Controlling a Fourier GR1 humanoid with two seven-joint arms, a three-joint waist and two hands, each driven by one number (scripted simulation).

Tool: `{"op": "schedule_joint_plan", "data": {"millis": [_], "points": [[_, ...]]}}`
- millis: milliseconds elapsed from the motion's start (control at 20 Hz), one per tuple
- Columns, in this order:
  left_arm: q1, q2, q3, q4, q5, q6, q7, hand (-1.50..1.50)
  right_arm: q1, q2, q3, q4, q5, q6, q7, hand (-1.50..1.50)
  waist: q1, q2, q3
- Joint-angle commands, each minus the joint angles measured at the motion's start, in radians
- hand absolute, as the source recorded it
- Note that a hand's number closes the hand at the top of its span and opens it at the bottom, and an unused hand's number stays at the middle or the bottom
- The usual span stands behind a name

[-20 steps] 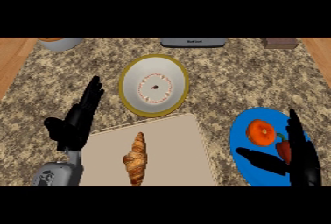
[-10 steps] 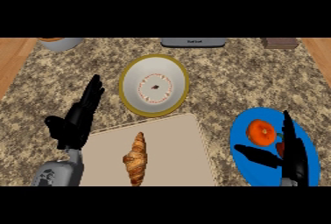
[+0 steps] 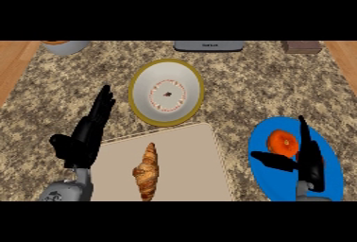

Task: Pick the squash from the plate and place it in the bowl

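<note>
Right hand (image 3: 311,159) open, empty. Squash (image 3: 281,141) lies between its thumb and fingers on the blue plate (image 3: 270,183). Risk: a thumb nudge rolls the round squash away. Left hand (image 3: 85,137) rests open.

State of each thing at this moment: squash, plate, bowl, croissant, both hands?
squash: on the plate, not gripped.
plate: carries the squash.
bowl: upright, no squash in it.
croissant: lying on the cutting board.
right hand: open, fingers straight, over the plate.
left hand: open, resting at left.
</note>
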Motion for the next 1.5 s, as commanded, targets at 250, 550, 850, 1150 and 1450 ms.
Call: {"op": "schedule_joint_plan", "data": {"millis": [250, 550, 850, 1150, 1450], "points": [[-0.079, 0.021, 0.059, 0.052, 0.017, -0.015, 0.008, 0.0, -0.041, -0.018, 0.112, 0.153, 0.113, 0.029, -0.14, 1.5, 0.0, 0.004, 0.004], [-0.02, 0.004, 0.042, 0.054, 0.005, -0.023, -0.043, 0.0, 0.01, 0.037, 0.129, 0.074, 0.079, 0.03, -0.134, 1.5, -0.003, 0.002, 0.004], [-0.106, -0.029, -0.039, 0.055, -0.012, -0.045, 0.016, 0.0, -0.275, 0.082, 0.604, 0.124, 0.047, -0.081, 0.033, 1.5, 0.154, 0.022, 0.008], [-0.128, -0.053, -0.053, 0.091, -0.012, -0.045, 0.008, 0.0, -0.474, 0.083, 0.812, 0.117, -0.003, -0.363, 0.095, 1.5, 0.155, 0.021, 0.006], [-0.117, -0.031, -0.037, 0.105, -0.01, -0.057, -0.001, 0.0, -0.704, 0.083, 0.934, 0.174, 0.144, -0.56, 0.247, 1.5, 0.134, 0.004, 0.0]]}}
